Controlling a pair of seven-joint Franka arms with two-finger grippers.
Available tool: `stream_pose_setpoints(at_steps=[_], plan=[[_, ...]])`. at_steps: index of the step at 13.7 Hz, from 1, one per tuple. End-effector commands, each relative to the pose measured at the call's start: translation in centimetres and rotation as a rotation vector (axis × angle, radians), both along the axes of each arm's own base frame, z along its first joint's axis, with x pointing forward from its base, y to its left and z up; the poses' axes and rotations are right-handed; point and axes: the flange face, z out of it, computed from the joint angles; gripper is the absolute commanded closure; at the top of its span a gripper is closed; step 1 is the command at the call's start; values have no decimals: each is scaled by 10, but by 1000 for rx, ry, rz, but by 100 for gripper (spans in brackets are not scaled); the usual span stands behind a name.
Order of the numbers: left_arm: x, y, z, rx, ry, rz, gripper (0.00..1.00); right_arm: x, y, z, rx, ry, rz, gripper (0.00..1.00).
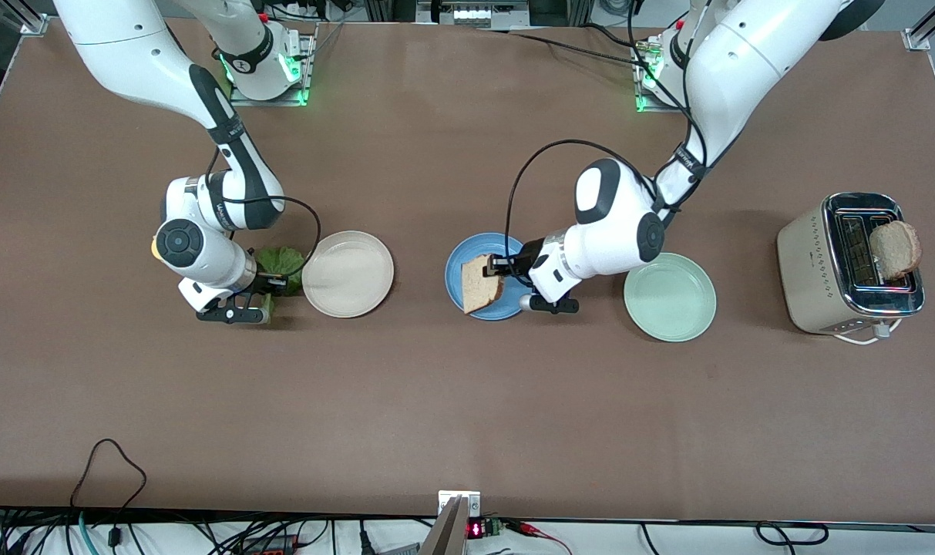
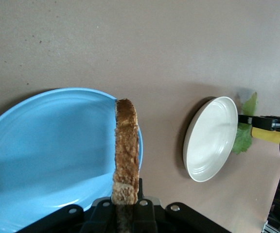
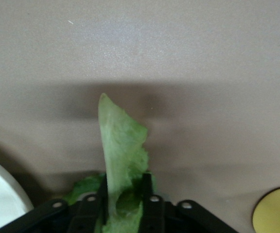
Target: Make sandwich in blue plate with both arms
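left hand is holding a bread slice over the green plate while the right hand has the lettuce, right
Not quite. The left hand holds the bread slice over the blue plate, as the front view shows; the green plate sits beside it. The right hand is still closing on the lettuce.

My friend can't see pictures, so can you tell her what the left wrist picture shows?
The left gripper holds a brown-crusted bread slice on edge over a round sky-blue plate on the brown table. Farther off sit a round cream-white plate and a crinkled green lettuce leaf at the right gripper.
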Motion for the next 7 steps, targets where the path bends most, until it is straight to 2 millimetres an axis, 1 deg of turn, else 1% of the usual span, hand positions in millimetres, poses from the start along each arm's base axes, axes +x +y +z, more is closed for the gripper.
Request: stream_pose_setpoints(at_steps=[1, 2, 3, 6, 7], plan=[[-11, -3, -3, -8, -2, 21, 100, 4, 8, 9, 0, -5, 5, 100], [-15, 0, -3, -10, 4, 22, 100, 10, 6, 18, -1, 12, -2, 100], [-13, 8, -3, -12, 7, 31, 100, 16, 6, 32, -4, 32, -6, 100], [-12, 18, 6, -48, 15, 47, 100, 26, 3, 82, -3, 37, -10, 100], [-13, 23, 3, -49, 22, 52, 100, 28, 5, 100, -1, 33, -9, 100]])
